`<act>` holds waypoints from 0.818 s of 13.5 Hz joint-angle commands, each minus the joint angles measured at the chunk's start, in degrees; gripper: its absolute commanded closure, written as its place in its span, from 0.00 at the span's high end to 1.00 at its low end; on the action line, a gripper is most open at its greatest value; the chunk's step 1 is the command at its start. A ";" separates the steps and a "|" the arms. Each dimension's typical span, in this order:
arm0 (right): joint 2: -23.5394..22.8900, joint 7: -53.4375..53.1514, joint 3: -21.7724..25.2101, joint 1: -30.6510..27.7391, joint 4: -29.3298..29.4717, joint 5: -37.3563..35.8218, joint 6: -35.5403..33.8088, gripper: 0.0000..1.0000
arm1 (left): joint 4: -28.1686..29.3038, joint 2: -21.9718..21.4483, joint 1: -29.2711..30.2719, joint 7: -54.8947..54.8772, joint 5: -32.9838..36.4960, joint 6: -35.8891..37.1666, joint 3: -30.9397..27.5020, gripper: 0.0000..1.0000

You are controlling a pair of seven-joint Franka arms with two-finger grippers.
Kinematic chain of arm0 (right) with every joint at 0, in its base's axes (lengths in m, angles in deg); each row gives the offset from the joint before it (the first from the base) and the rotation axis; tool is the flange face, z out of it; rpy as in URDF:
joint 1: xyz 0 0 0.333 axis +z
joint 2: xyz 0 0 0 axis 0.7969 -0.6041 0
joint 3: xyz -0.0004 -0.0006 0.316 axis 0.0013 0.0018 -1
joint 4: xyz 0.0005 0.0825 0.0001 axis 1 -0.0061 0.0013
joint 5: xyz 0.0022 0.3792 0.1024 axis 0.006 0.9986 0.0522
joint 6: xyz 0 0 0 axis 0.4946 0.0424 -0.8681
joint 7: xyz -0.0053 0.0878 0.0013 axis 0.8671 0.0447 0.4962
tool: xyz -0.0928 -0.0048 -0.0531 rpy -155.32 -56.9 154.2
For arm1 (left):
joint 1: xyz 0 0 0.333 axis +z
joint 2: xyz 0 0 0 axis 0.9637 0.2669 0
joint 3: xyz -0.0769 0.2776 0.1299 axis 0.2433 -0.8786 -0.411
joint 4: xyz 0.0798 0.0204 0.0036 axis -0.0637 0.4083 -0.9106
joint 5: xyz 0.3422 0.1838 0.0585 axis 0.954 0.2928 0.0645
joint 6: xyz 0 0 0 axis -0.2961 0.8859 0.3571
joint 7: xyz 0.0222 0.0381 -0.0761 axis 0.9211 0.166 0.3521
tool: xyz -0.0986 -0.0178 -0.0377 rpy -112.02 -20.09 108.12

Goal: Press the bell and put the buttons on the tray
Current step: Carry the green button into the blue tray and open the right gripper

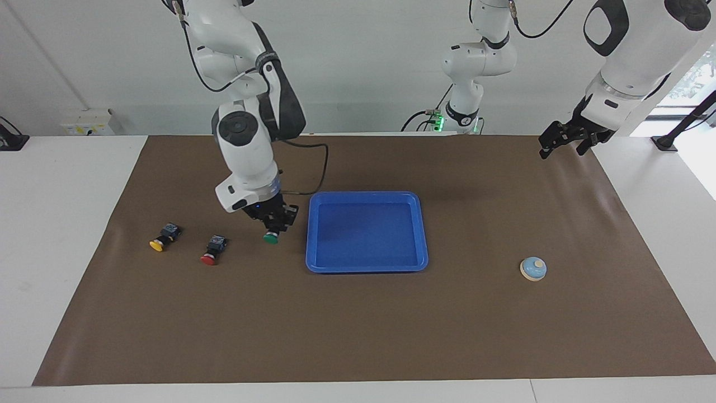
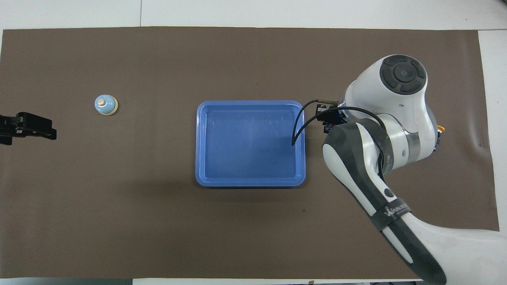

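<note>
Beside the tray (image 1: 366, 268), at its short rim toward the right arm's end, the right gripper (image 1: 273, 226) hangs in the air with its fingers closed on the green button (image 1: 271, 238). Black body is pinched, green cap points sideways and clear of the brown mat (image 1: 358, 336). Lifted, I judge, so it can pass over the raised rim rather than catch on it.

Tray is bare inside; nothing placed yet. It sits mid-surface, within reach of both arms, which suits it as the drop point.

Red button (image 1: 212, 251) and yellow button (image 1: 162, 238) lie on their sides on the mat, farther from the tray toward the right arm's end, yellow the outermost. Set in a row, spaced apart, so each leaves room for a grasp.

Bell (image 1: 533, 268) stands upright on the mat, well apart from the tray toward the left arm's end, knob up, untouched.

Left gripper (image 1: 565, 139) waits, raised over the mat's edge well apart from the tray at the left arm's end, fingers spread wide and holding nothing. Probably reserved for the bell.
</note>
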 commanded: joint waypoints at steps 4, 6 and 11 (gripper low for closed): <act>-4.81 -7.48 0.07 9.61 0.18 0.53 3.74 0.00 | 0.63 -0.93 -0.12 0.06 -0.55 0.35 -0.29 1.00; -6.31 -8.20 0.07 10.50 -2.46 0.44 8.31 0.00 | 0.63 -0.93 -0.12 0.06 -0.55 0.35 -0.29 1.00; -8.43 -9.77 0.07 11.11 -6.50 0.44 15.96 0.00 | 0.63 -0.93 -0.12 0.06 -0.55 0.35 -0.29 1.00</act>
